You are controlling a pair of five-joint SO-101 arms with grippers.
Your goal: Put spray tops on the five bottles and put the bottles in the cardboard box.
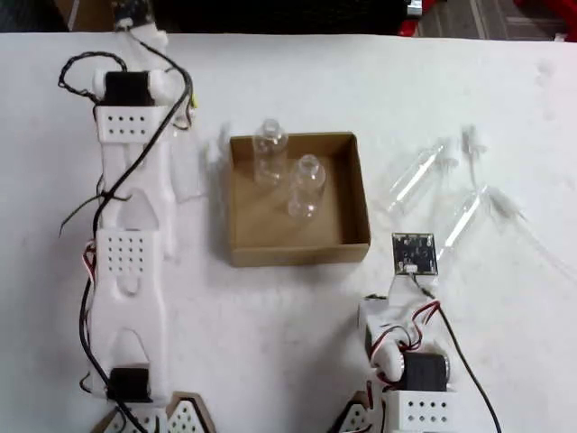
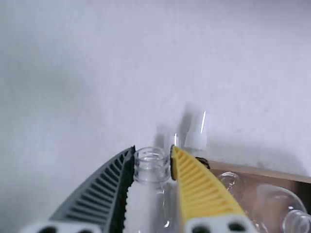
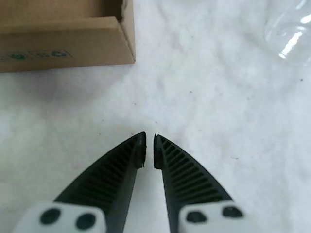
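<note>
The cardboard box (image 1: 297, 253), stiff brown board, sits open-topped so bottles can drop in. Two standing bottles (image 1: 270, 152), clear and round-shouldered, are already inside it with bare necks, so capping looks unfinished. Right of the box, two lying bottles (image 1: 416, 179) wait. At the box's left wall the left gripper (image 2: 152, 149) clamps ribbed jaws on the held bottle (image 2: 151, 167), probably steadying it for the white spray top (image 2: 196, 138) nearby. By the box's right front corner the right gripper (image 3: 149, 143) is empty, its tips nearly together.

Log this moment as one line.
left gripper: shut on uncapped bottle | right gripper: shut, empty | cardboard box: two uncapped bottles upright | table: two bottles lying right of box
</note>
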